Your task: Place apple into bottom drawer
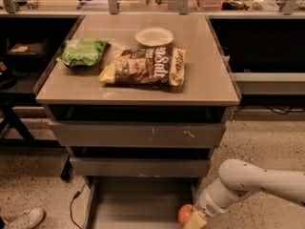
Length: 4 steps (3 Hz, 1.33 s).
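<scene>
The apple, small and red-orange, is at the bottom edge of the camera view, over the right side of the bottom drawer, a grey tray pulled out under two upper drawers. My gripper is at the end of the white arm coming in from the right, right against the apple; its tan end partly covers the apple. Whether the apple touches the drawer floor is hidden by the frame edge.
On the cabinet top lie a green chip bag, a brown chip bag and a white bowl. Two upper drawers stand slightly out. A cable and a shoe are on the floor at left.
</scene>
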Each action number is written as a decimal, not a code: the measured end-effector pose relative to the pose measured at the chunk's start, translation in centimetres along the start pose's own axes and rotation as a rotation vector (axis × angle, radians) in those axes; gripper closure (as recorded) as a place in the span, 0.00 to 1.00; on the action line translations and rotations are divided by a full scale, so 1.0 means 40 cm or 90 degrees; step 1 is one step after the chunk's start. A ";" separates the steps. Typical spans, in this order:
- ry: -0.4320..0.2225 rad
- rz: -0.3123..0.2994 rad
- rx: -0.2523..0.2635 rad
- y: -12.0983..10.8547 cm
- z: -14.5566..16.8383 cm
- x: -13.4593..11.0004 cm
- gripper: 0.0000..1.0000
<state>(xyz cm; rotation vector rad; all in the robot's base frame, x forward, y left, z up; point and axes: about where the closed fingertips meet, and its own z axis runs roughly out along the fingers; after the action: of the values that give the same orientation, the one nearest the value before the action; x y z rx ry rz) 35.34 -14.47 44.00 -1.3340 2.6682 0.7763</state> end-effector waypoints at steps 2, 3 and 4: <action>-0.075 -0.004 -0.052 0.003 0.142 -0.061 1.00; -0.125 -0.004 -0.109 0.015 0.262 -0.106 1.00; -0.125 -0.004 -0.109 0.015 0.262 -0.106 1.00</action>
<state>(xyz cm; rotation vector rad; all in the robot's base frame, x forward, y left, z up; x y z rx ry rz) 35.78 -6.21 36.26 -1.2262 2.4925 1.0960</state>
